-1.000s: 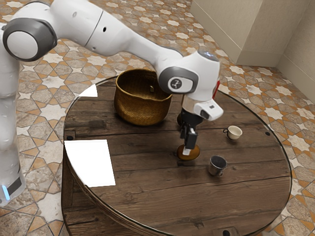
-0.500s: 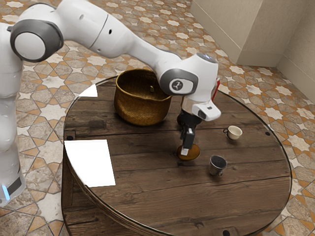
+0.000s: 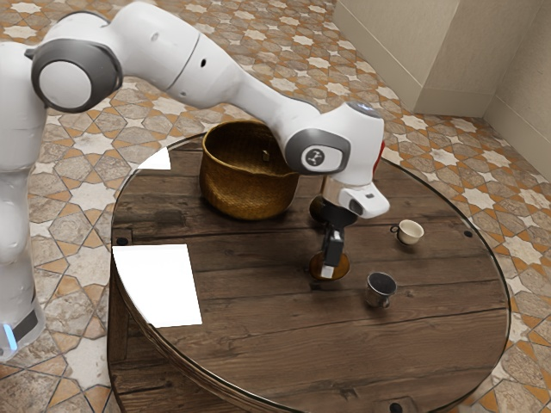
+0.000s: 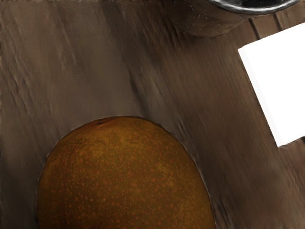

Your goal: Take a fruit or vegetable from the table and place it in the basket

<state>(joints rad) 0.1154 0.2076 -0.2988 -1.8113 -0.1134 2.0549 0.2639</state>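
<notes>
Points the claw (image 3: 329,266) down at brownish-orange fruit (image 3: 343,266) on tabletop (image 3: 267,292), with grey cup (image 3: 380,291) near claw; cannot tell if gripping or open.

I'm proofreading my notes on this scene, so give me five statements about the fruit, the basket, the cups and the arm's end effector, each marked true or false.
1. The end effector is at the orange-brown fruit. True.
2. The metal cup is nearer the fruit than the pale cup is. True.
3. The pale cup is lying on its side. False: it stands upright, mouth up.
4. The basket has an open top. True.
5. The fruit is inside the basket. False: it is outside, on the side of the basket toward the metal cup.
</notes>
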